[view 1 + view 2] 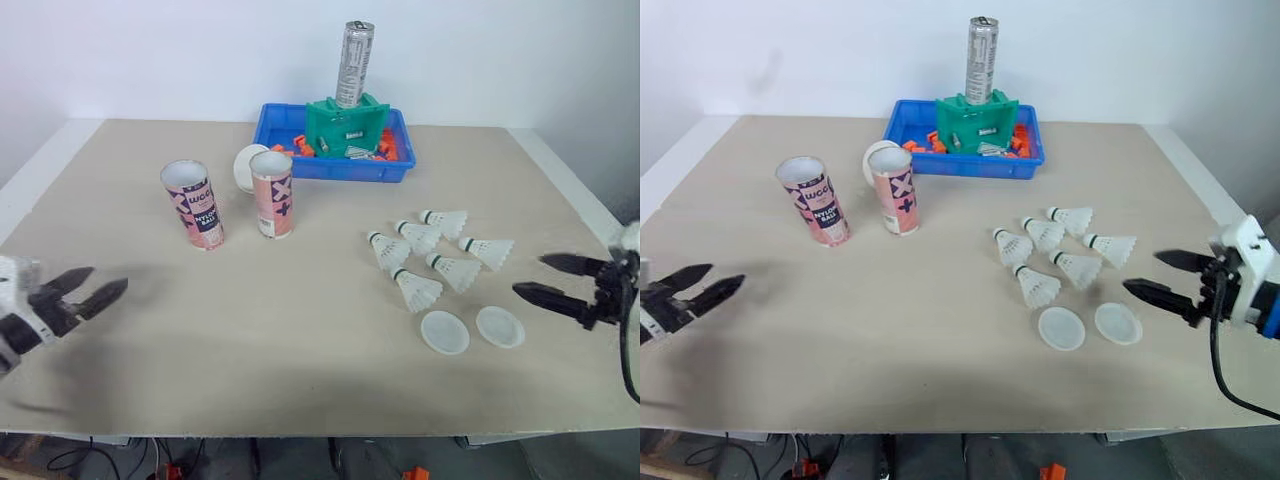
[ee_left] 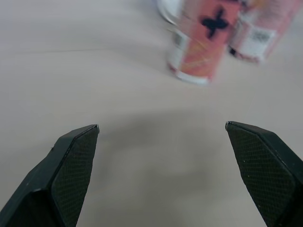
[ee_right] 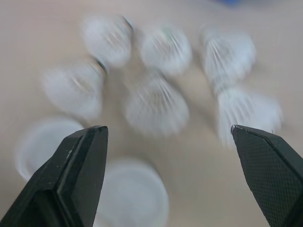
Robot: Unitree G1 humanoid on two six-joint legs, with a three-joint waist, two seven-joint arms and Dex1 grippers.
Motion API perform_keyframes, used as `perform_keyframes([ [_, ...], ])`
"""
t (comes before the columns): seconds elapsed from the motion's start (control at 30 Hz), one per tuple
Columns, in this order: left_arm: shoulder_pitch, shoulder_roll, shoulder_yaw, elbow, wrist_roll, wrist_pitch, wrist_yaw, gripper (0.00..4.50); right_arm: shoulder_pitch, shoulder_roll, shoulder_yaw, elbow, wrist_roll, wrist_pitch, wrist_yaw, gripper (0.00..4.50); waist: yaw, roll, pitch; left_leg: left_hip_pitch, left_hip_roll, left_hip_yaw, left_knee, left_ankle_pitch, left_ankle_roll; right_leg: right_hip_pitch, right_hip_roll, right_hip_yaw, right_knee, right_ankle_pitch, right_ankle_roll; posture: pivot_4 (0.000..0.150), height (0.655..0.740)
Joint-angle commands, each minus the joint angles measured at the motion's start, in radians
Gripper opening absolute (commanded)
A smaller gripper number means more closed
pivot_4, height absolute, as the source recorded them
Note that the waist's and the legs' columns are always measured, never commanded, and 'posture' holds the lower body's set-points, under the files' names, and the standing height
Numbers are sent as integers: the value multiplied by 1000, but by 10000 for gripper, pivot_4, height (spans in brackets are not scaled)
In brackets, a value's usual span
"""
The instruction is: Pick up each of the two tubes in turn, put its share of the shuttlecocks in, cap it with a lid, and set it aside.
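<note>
left eye view: a table [image 1: 300, 360] is seen with two pink tubes stood upright and uncapped at about 10 o'clock from its middle. The left tube [image 1: 193, 205] and the right tube [image 1: 272, 194] are set near each other but apart, and a white round object [image 1: 243, 167] is partly hidden at the right tube's 11 o'clock. six shuttlecocks [image 1: 455, 270] are laid in a loose cluster at 3 o'clock from the middle. just at the cluster's 6 o'clock the left lid [image 1: 444, 332] and the right lid [image 1: 500, 326] are laid flat side by side. a blue tray [image 1: 330, 170] with a green holder [image 1: 345, 128] and a silver can [image 1: 353, 65] is placed at 12 o'clock. the left gripper [image 1: 108, 279] is held at 8 o'clock, spread wide, with nothing gripped. the right gripper [image 1: 530, 275] is held at 4 o'clock, just beside the right lid, equally wide and empty.
</note>
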Motion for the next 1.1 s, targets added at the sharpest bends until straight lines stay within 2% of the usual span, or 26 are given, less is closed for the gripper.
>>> perform_keyframes([
  [0.03, -68, -14, -28, 57, 39, -123, -24, 45000, -21, 38, 11, -157, 67, 51, -59, 44727, 1, -2, -1, 0, 0, 0, 0, 0, 0, 0, 0, 0, 0, 0, 0, 1500, 7275],
  [0.1, -123, -31, -60, 98, 55, -166, -34, 45000, -69, 90, 48, -234, 95, 68, -124, 44727, 2, -3, -1, -1, 0, 0, 0, 0, 0, 0, 0, 0, 0, 0, 0, 1500, 7275],
  [0.23, -264, -61, -117, 223, 72, -217, -70, 45000, -181, 189, 160, -299, 51, 100, -279, 44727, 3, -3, -1, -4, 0, 0, 1, 1, 1, 2, 0, 0, 0, 2, 2, 1500, 7275],
  [0.5, -466, -127, -183, 495, 126, -329, -101, 45000, -164, 257, 251, -439, 74, 123, -347, 44727, 20, -3, -2, -8, 1, -1, 0, -1, 2, 0, 1, -1, 1, 0, 1, 1500, 7275],
  [0.73, -649, -177, -256, 728, 223, -484, -123, 45000, -172, 320, 311, -516, 85, 144, -413, 44727, 29, -3, -2, -13, 1, -7, 1, -1, 2, -1, 2, -8, 1, 2, 5, 1500, 7275],
  [1.1, -807, -195, -291, 926, 314, -608, -77, 45000, -173, 398, 385, -658, 157, 205, -503, 44727, 32, -3, -2, -17, 1, -17, 2, 0, 3, 0, 3, -16, 2, 2, 2, 1500, 7275],
])
